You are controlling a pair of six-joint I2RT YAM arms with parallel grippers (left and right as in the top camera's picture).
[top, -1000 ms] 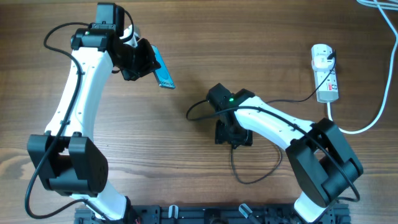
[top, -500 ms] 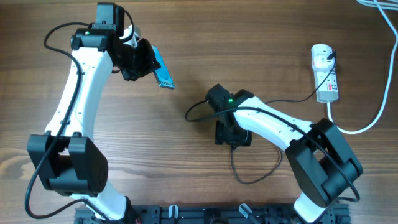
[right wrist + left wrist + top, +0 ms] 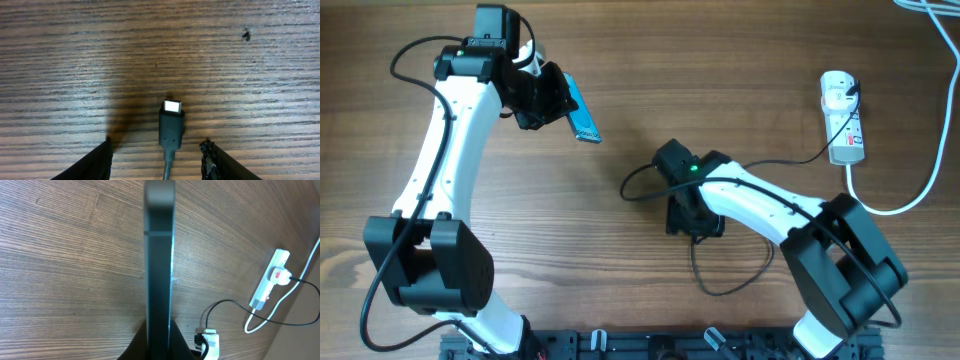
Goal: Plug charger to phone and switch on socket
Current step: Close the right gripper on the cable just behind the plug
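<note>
Grasping charger plug (image 3: pixel 171 125), lower centre: right gripper (image 3: pixel 156 147) part-open astride it, empty. Left gripper (image 3: pixel 545 98) clamps phone (image 3: pixel 583 117), upper left. Next: pinch plug squarely, align with phone.

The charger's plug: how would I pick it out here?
Find the right arm's gripper near the middle of the wooden table. Between its open fingers lies the charger plug, a small dark connector with a bright metal tip on a thin black cable, unlike the thick white cord.

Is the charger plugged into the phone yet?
Unplugged: the charger lies bare-tipped between the fingers of the right tool; the left tool holds the phone elsewhere.
</note>
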